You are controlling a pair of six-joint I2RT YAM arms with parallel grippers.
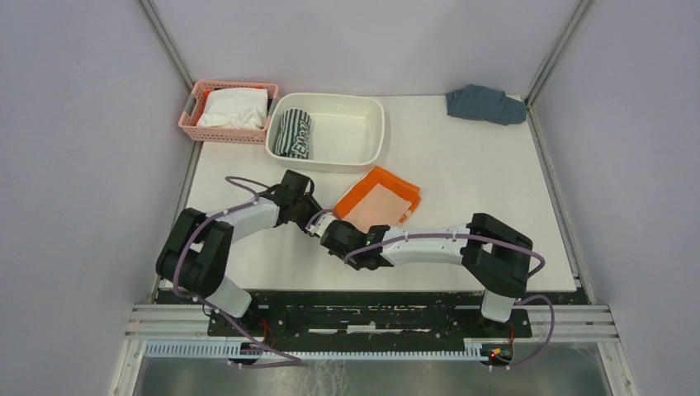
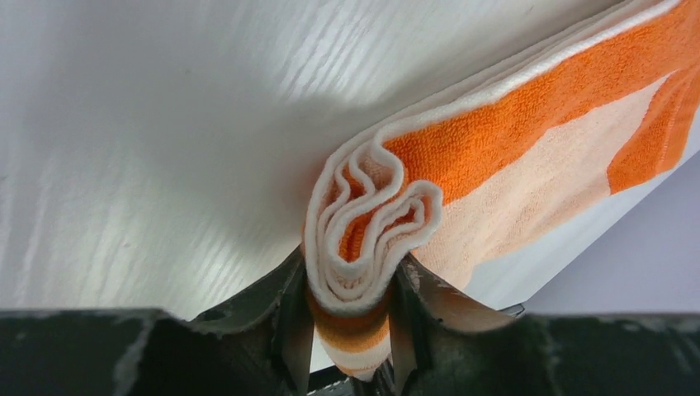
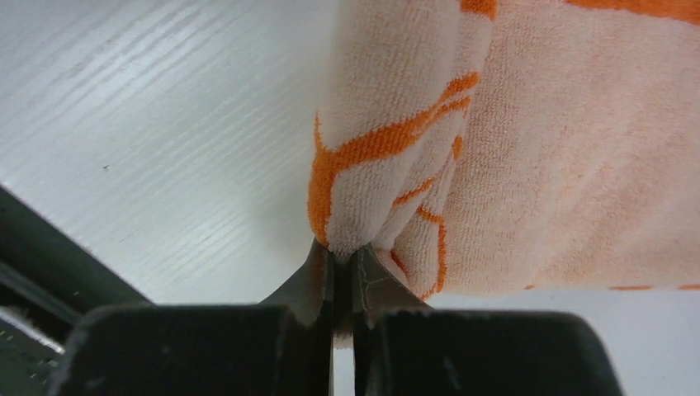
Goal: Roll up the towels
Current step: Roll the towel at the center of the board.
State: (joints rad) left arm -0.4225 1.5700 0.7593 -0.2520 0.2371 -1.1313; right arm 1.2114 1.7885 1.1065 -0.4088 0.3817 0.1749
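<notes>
The orange towel (image 1: 378, 201) with a peach centre lies mid-table, its near-left end folded up into a small roll. My left gripper (image 1: 314, 216) is partly open around that rolled end (image 2: 363, 247), with the layered edge between its fingers (image 2: 290, 318). My right gripper (image 1: 330, 231) is shut on a pinch of the same towel (image 3: 363, 190) beside it. The dark green-and-white striped towel (image 1: 293, 134) sits rolled in the white tub (image 1: 363, 107), apart from both grippers.
A pink basket (image 1: 191, 115) holding a white cloth (image 1: 234, 107) stands at the back left beside the tub. A blue-grey cloth (image 1: 484, 104) lies at the back right corner. Walls close in on three sides.
</notes>
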